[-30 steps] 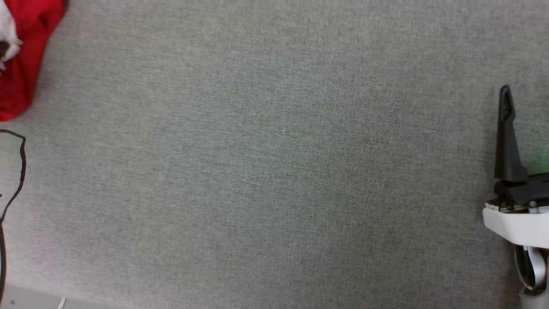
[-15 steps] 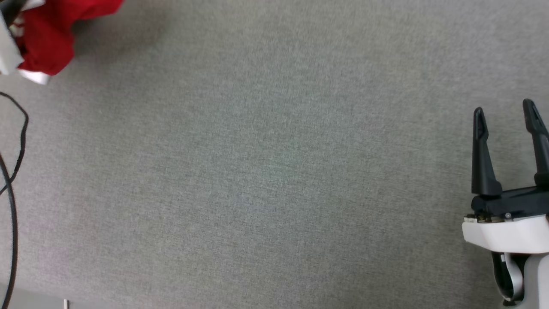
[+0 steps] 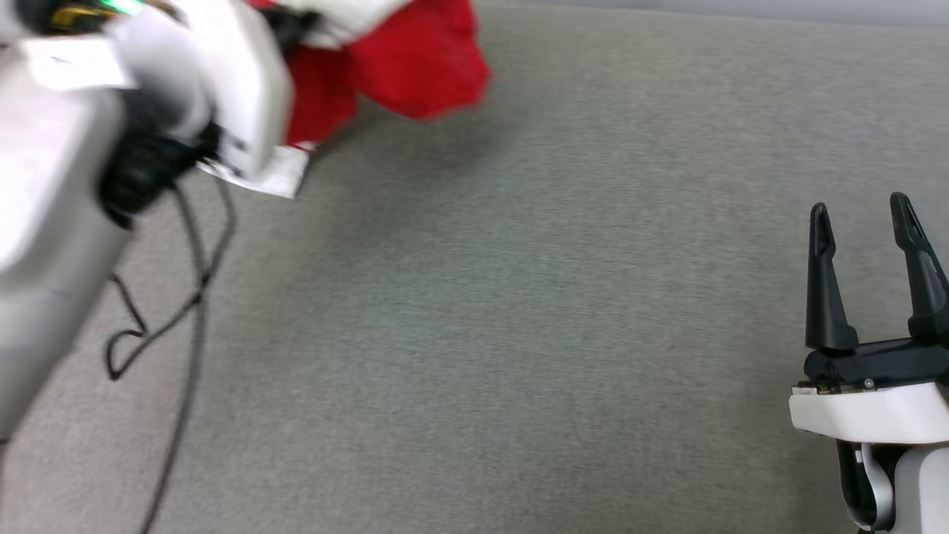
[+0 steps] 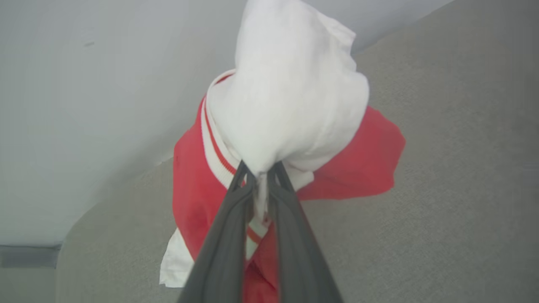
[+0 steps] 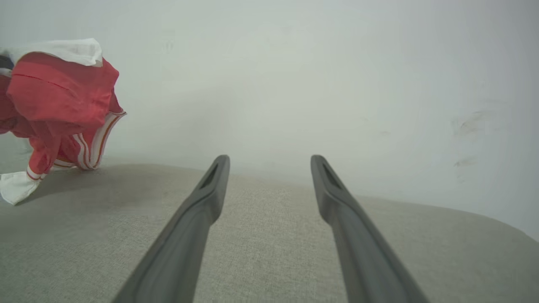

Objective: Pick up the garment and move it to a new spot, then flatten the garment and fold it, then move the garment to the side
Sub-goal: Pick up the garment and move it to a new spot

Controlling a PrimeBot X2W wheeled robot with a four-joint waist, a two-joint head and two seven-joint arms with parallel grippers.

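The garment (image 4: pixel 189 181), a red jersey T-shirt with white short sleeves and red-and-white striped trim, hangs bunched from the left claw (image 4: pixel 260 168). The claw's two long dark fingers are pressed together on a pinch of white sleeve cloth, right beside the striped trim. In the left wrist view a puff of white sleeve bulges past the fingertips, red cloth spreads out to either side of it, and a white corner hangs lower at the left.

In the head view the left arm's pale wrist housing (image 3: pixel 222 89) is blurred at the upper left. The red bundle sits just past it, near the far edge of the bench (image 3: pixel 519 334), a broad flat surface covered in grey woven cloth. A thin black cable (image 3: pixel 196 297) trails in loops from that arm over the cloth.

From the right wrist view the shirt is at the far left, raised in front of a plain pale wall (image 5: pixel 294 63), with a shadow on the bench beneath it. Its lowest white corner is down by the cloth, and I cannot tell whether it touches.

The right claw (image 3: pixel 860 208) is at the lower right of the head view, well apart from the shirt. Its fingers stand spread wide with nothing between them, over bare grey cloth.
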